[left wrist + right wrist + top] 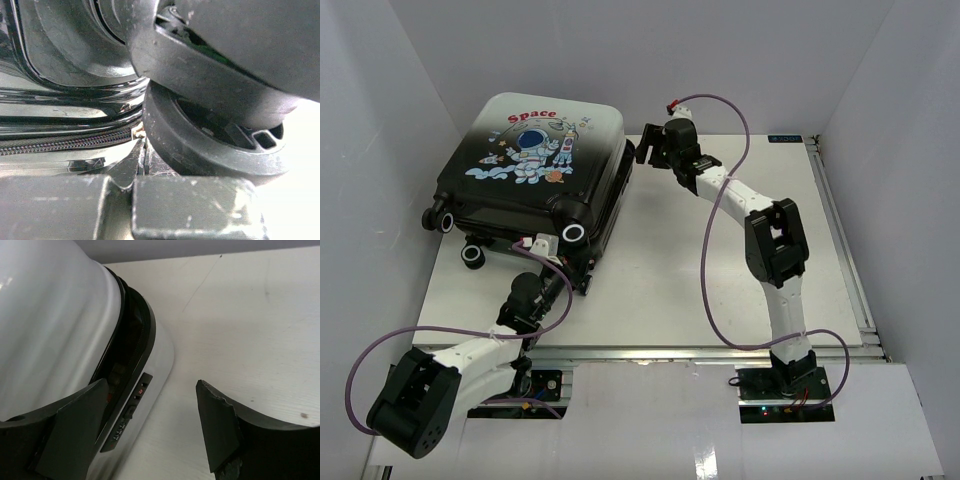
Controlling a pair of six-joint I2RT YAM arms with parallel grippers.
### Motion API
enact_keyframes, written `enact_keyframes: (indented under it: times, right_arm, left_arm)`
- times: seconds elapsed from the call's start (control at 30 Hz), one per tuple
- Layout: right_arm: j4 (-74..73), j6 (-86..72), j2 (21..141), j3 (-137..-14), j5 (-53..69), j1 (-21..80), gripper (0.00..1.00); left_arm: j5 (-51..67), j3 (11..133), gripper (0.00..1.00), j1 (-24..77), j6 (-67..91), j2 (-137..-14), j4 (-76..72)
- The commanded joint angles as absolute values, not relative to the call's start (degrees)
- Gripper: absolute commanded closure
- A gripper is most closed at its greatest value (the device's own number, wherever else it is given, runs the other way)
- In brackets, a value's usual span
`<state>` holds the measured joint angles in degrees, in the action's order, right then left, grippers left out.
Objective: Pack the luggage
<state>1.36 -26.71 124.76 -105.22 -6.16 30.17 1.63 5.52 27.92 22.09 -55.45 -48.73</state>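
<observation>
The luggage [535, 150] lies flat at the far left of the surface [680, 270], astronaut print upward, its two shell halves together and its wheels toward the arms. The step in hand looks like zipping it shut. At the near corner, just beside a wheel [210, 145], the left fingers [190, 210] are pressed together and appear to pinch the metal zipper pull [131, 162], with the zipper [60, 142] running off along the rim. At the far right side of the shell the right fingers [220, 425] stand apart with nothing gripped. One of them sits just beside the combination lock [131, 412], and whether it touches the shell cannot be told.

To do this well, the left arm should draw the pull along the line of the teeth rather than away from the shell, since so thin a tab could slip out. The wheel housing crowds the corner, so the turn there calls for a slow, close path. The right arm would help most by bracing the shell so that the case does not slide on the smooth surface
</observation>
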Motion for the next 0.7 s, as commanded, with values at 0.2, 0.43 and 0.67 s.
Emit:
enact_keyframes:
  times: [0.2,0.43,0.67]
  right_arm:
    - [3.68,-35.20,134.32,-115.49,-0.62,30.07,0.27]
    - [2.03,-37.65,138.50,-119.42,-1.39,30.24,0.33]
    - [-2.57,-39.33,141.08,-121.39,-0.70,30.22,0.65]
  left_arm:
    - [9.51,9.21,1.00,29.44,22.68,-51.11,-58.92]
    - [9.40,9.05,1.00,29.44,22.58,-52.38,-59.85]
    - [8.17,8.93,1.00,29.44,21.72,-52.48,-59.80]
